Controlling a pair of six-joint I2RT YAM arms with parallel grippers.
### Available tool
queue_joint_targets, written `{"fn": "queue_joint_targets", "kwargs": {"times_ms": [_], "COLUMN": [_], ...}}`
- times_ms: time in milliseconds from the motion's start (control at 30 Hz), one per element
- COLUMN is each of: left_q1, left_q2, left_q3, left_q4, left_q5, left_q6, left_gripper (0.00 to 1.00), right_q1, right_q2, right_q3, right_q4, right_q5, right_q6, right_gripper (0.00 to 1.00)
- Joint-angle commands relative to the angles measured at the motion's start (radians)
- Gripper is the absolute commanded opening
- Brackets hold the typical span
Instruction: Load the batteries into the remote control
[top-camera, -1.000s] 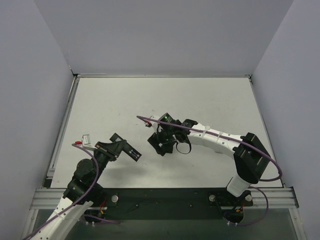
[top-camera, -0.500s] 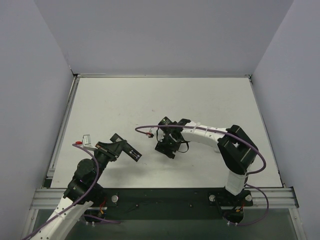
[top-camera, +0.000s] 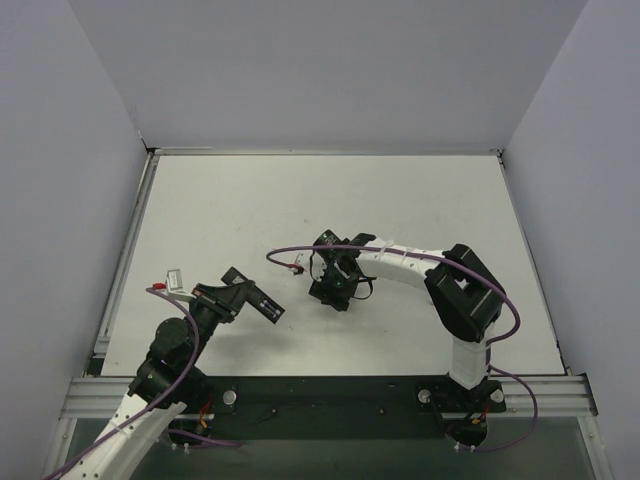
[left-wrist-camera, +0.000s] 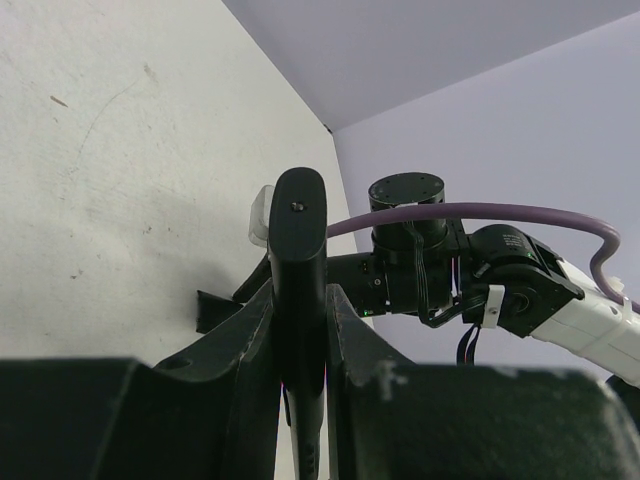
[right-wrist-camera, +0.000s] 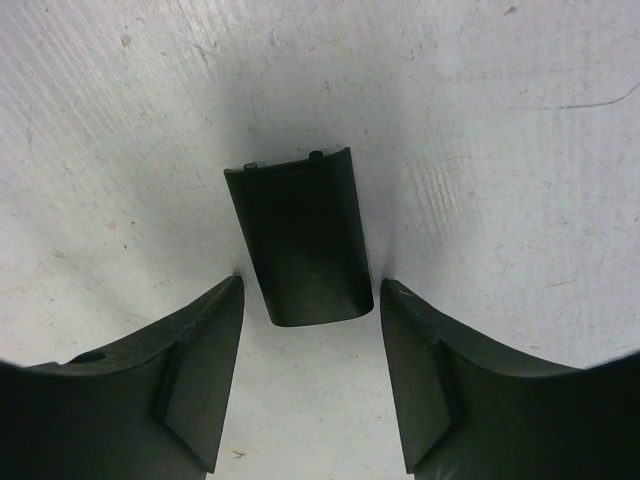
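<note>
The slim black remote control (left-wrist-camera: 298, 250) stands clamped between the fingers of my left gripper (left-wrist-camera: 300, 330), which is shut on it. In the top view it sticks out to the right of the left gripper (top-camera: 243, 294) above the table. My right gripper (right-wrist-camera: 310, 298) points down at the table, open. A small black curved cover plate (right-wrist-camera: 300, 235) lies flat there, its near end between the two fingertips with a thin gap on each side. In the top view the right gripper (top-camera: 329, 292) hides that plate. No batteries show in any view.
A purple cable with a small red-and-white connector (top-camera: 297, 267) loops off the right wrist towards the left. A metal rail (top-camera: 125, 262) runs along the table's left edge, and grey walls close in the left, back and right sides.
The right arm has folded in, bringing its gripper slightly right and lower over the cover plate, and its jaws have narrowed. The left arm and the remote control have not moved.
</note>
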Motion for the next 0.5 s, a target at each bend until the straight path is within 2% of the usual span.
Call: {"fn": "queue_joint_targets", "kwargs": {"times_ms": [0,67,267,467], "left_q1": [0.005,0.005,0.005,0.005], "left_q2": [-0.014,-0.014,-0.018,-0.023], "left_q3": [-0.014,-0.024,-0.08,-0.153], "left_q4": [0.083,0.086,0.187,0.276], "left_q5": [0.023,0.025,0.035,0.029], "left_q6": [-0.024,-0.032,-0.096,-0.182], "left_gripper": [0.0,0.0,0.0,0.0], "right_q1": [-0.005,-0.005,-0.003,-0.002], "right_q2": [0.024,0.017,-0.043,-0.146], "right_q3": [0.017,0.014,-0.004,-0.004], "right_q4": [-0.059,-0.064,-0.064,-0.095], "right_q5": [-0.034,-0.032,-0.018,-0.015], "right_q6": [-0.02,-0.017,0.016,0.101], "right_gripper": [0.49,0.4,0.24,0.17]}}
